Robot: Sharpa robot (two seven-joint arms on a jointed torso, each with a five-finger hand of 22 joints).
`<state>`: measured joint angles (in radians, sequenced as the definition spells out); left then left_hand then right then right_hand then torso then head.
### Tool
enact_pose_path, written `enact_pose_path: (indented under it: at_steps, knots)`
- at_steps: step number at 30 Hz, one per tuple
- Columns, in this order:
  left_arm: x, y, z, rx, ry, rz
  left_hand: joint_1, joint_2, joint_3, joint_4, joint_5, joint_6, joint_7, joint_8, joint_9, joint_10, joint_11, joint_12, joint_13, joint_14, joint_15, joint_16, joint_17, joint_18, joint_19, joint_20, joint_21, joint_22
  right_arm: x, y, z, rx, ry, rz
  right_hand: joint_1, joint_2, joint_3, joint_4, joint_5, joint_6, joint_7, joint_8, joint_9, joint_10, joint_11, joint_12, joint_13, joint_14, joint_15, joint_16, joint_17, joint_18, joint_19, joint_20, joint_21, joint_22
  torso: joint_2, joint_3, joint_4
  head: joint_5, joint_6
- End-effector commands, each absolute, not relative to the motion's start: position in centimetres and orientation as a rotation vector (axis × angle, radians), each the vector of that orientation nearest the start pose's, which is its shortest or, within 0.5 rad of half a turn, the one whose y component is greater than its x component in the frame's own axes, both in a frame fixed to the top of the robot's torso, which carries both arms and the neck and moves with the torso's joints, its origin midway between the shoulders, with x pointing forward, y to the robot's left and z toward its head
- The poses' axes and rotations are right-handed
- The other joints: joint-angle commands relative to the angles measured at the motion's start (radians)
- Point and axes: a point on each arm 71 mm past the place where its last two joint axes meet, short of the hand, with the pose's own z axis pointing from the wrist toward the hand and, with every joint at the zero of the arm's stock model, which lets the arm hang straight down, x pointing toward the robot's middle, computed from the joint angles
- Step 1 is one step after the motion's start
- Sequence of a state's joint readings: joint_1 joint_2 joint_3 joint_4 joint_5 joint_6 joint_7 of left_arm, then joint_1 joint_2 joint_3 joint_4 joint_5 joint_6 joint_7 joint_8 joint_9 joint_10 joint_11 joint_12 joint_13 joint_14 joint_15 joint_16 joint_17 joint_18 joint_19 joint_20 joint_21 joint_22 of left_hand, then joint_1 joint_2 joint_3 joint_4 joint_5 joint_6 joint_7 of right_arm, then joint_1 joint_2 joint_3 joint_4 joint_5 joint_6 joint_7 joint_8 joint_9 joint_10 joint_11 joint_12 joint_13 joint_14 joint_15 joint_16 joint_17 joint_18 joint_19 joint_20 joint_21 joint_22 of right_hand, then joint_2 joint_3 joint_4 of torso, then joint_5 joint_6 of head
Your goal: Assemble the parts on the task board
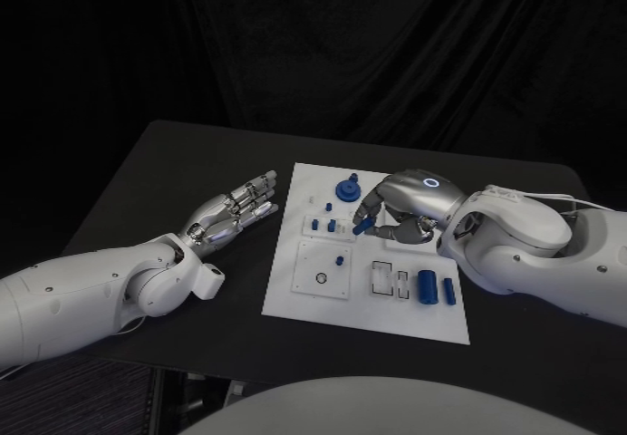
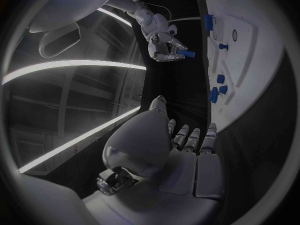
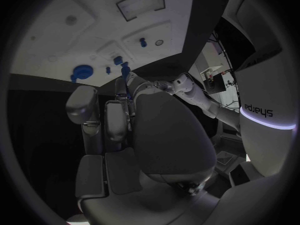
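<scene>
A flat white rectangular task board lies in the middle of the black table, with small blue plastic parts spread over it. The right hand hangs over the board's middle, fingers curled down, and pinches a small blue block-shaped part at its fingertips; the left wrist view shows the same blue piece sticking out from between that hand's fingers, clear of the board's surface. Just beyond the hand, near the board's far edge, stands a round blue knob-like part, and two small blue pegs sit just beside the held piece. Nearer the robot, a short blue pin stands in a square raised plate with a ring marked on it, and two blue cylinders lie side by side next to a rectangular recess. The left hand hovers off the board's left edge above the dark table — palm flat, fingers stretched out and apart, holding nothing.
</scene>
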<state>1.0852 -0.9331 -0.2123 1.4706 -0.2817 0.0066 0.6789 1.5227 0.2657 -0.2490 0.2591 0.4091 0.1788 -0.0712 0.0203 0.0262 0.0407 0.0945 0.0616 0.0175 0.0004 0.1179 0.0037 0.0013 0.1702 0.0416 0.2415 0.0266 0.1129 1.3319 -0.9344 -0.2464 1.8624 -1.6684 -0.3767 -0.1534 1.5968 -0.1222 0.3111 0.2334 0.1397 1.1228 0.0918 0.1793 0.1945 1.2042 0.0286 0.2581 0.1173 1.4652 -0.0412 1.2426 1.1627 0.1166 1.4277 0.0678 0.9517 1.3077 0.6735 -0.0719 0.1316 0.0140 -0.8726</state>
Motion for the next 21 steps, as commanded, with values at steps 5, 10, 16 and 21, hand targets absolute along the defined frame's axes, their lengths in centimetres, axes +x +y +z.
enact_pose_path:
  at_steps: [5,10,16,21]
  knots:
    - [42.8,24.7,-27.0,-0.776,1.594,-1.768,0.008,0.001,0.002,-0.005,0.005,0.003,0.006,0.007,0.001,-0.001,0.003,0.003,0.000,0.000,0.007,-0.004,-0.001,0.010,-0.005,0.003,-0.003,-0.001,38.0,-10.6,-19.3,-0.841,1.492,0.741,-0.015,-0.016,0.006,0.004,0.010,0.009,0.003,0.019,0.095,0.006,0.008,-0.015,0.000,0.005,0.003,0.009,0.008,-0.016,0.005,-0.002,0.021,0.130,0.002,-0.0013,-0.0001,0.024,0.000]
    - [42.8,24.8,-27.0,-0.777,1.594,-1.766,0.008,0.001,0.002,-0.005,0.005,0.003,0.006,0.006,0.001,-0.001,0.003,0.003,0.000,0.000,0.007,-0.004,-0.001,0.010,-0.006,0.003,-0.004,-0.002,37.8,-9.2,-20.5,-0.916,1.494,0.746,-0.020,-0.026,0.015,0.001,0.024,0.012,0.002,0.017,0.100,0.015,0.006,-0.024,0.000,0.005,0.002,0.010,0.010,-0.017,0.005,-0.002,0.026,0.132,0.003,0.0015,-0.0018,0.035,0.000]
    - [42.8,24.6,-27.1,-0.777,1.596,-1.769,0.009,0.001,0.002,-0.006,0.006,0.005,0.007,0.007,0.001,-0.001,0.003,0.003,0.001,0.000,0.007,-0.004,-0.001,0.010,-0.006,0.003,-0.004,-0.002,37.9,-8.0,-21.6,-0.966,1.518,0.743,-0.020,-0.035,0.035,-0.012,0.062,0.013,0.006,0.010,0.106,0.024,0.007,-0.041,0.001,0.002,0.003,0.009,0.011,-0.016,0.002,-0.002,0.025,0.131,0.000,-0.0004,0.0068,0.028,0.000]
    - [42.8,24.6,-27.2,-0.779,1.598,-1.771,0.010,0.001,0.002,-0.007,0.007,0.004,0.008,0.007,0.001,-0.001,0.003,0.003,0.000,0.000,0.006,-0.004,-0.001,0.010,-0.006,0.003,-0.004,-0.003,37.8,-7.3,-22.3,-1.010,1.515,0.726,-0.020,-0.037,0.040,-0.016,0.068,0.011,0.007,0.007,0.107,0.025,0.007,-0.044,0.002,0.001,0.003,0.006,0.007,-0.015,0.000,-0.002,0.021,0.130,0.002,-0.0006,0.0039,0.039,0.000]
